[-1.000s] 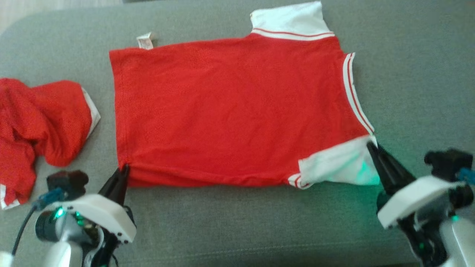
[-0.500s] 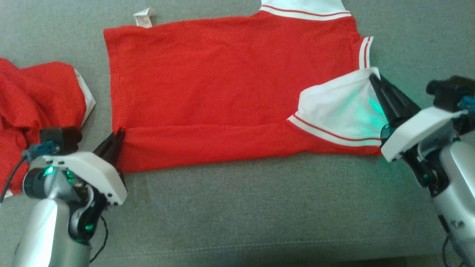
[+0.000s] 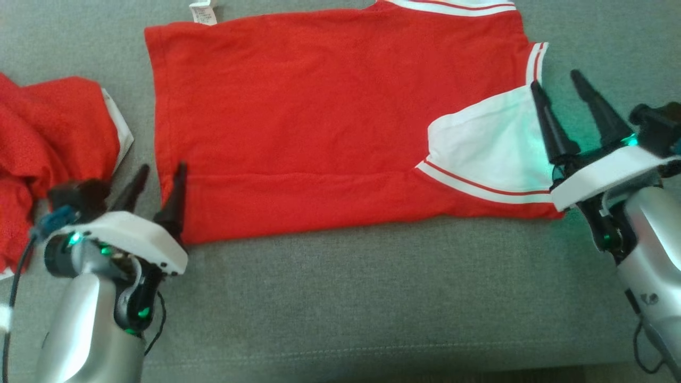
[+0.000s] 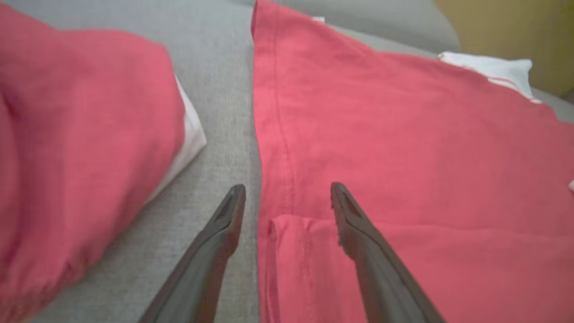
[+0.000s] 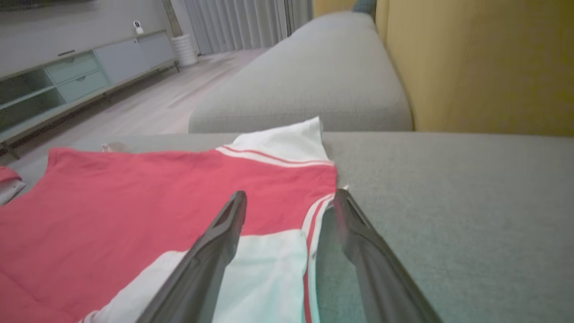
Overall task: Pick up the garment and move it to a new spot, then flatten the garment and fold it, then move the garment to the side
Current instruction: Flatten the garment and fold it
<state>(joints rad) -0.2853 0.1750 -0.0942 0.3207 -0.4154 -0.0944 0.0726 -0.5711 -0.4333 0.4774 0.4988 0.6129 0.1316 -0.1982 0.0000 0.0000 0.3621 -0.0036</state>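
Where the head looks down: the red garment (image 3: 319,106) lies flat on the sofa (image 3: 346,298), its near edge folded over, white sleeve (image 3: 489,149) on top. The left gripper (image 3: 163,166) and the right gripper (image 3: 554,78) are spread wide and hold nothing. Another red cloth (image 3: 53,133) sits apart, left.
Where the left wrist looks: one finger stands over the sofa, one over the fold's corner.
Where the right wrist looks: one finger is above the garment, one past the striped trim (image 5: 319,211).
Doing it well: I think the first fold is down, so lift both grippers straight up, not dragging cloth.
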